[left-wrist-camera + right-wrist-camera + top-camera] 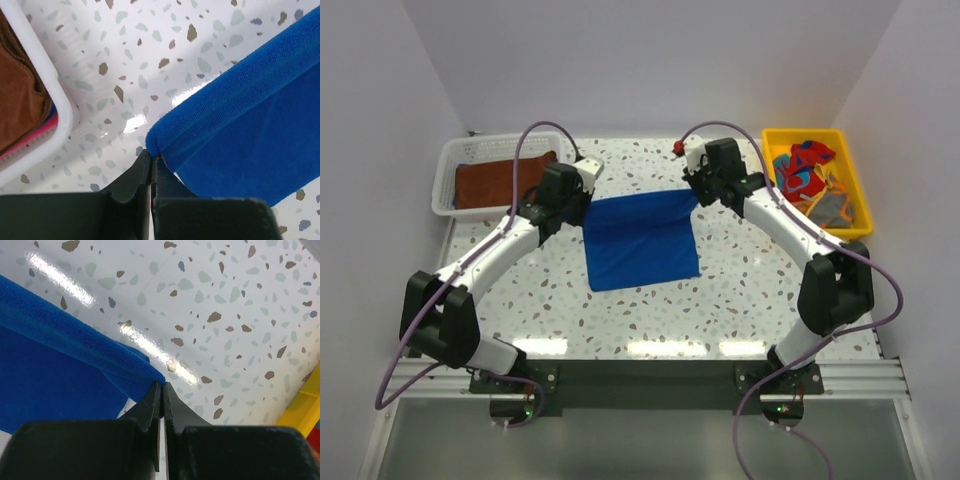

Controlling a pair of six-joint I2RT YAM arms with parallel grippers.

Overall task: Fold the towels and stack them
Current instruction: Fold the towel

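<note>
A royal blue towel [642, 240] lies in the middle of the table, its far edge raised and stretched between my two grippers. My left gripper [587, 199] is shut on the far left corner; in the left wrist view its tips [151, 156] pinch the rolled blue towel [250, 125] there. My right gripper [696, 194] is shut on the far right corner, and its tips [162, 386] clamp the blue towel [55, 365] well above the table. A rust-brown towel [500, 181] lies in the basket. A red towel with blue patches [802, 165] and an orange one [832, 205] lie in the tray.
The white lattice basket [450, 170] stands at the far left, its rim [45, 90] close beside my left gripper. The yellow tray [860, 200] stands at the far right, its corner [305, 405] near my right gripper. White walls close in the table on three sides.
</note>
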